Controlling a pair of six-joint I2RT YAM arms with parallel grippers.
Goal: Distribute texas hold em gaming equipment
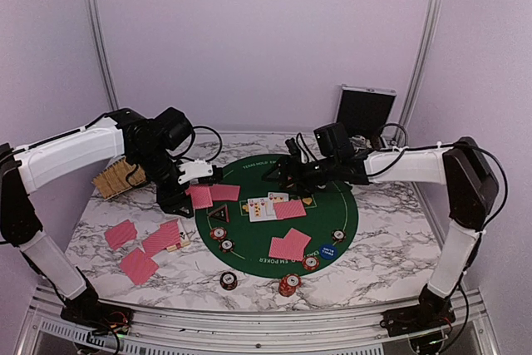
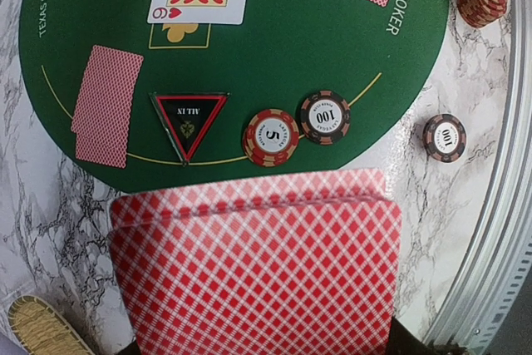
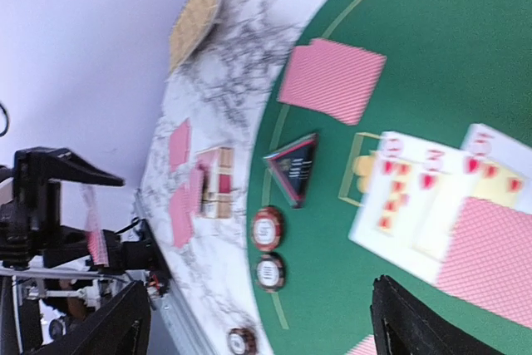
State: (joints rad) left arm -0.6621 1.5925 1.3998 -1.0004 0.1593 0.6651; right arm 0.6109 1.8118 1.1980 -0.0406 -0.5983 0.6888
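Observation:
My left gripper (image 1: 198,174) is shut on a stack of pink-red-backed cards (image 2: 258,263), held just over the left edge of the green mat (image 1: 332,205). The stack hides its fingers in the left wrist view. On the mat lie a face-down pair (image 2: 106,106), the black triangular marker (image 2: 189,118), four chips (image 2: 270,136), several face-up cards (image 1: 264,207) with a face-down card (image 1: 289,209) on them, another pair (image 1: 289,245), and a blue disc (image 1: 329,250). My right gripper (image 1: 277,174) is open and empty above the face-up cards; it also shows in the right wrist view (image 3: 258,326).
Three face-down card sets (image 1: 138,265) and a small card box (image 1: 181,242) lie on the marble at left. A chip stack (image 1: 288,285) and a single chip (image 1: 229,279) sit near the front edge. The straw basket (image 1: 116,179) is at far left, the silver case (image 1: 366,110) at the back right.

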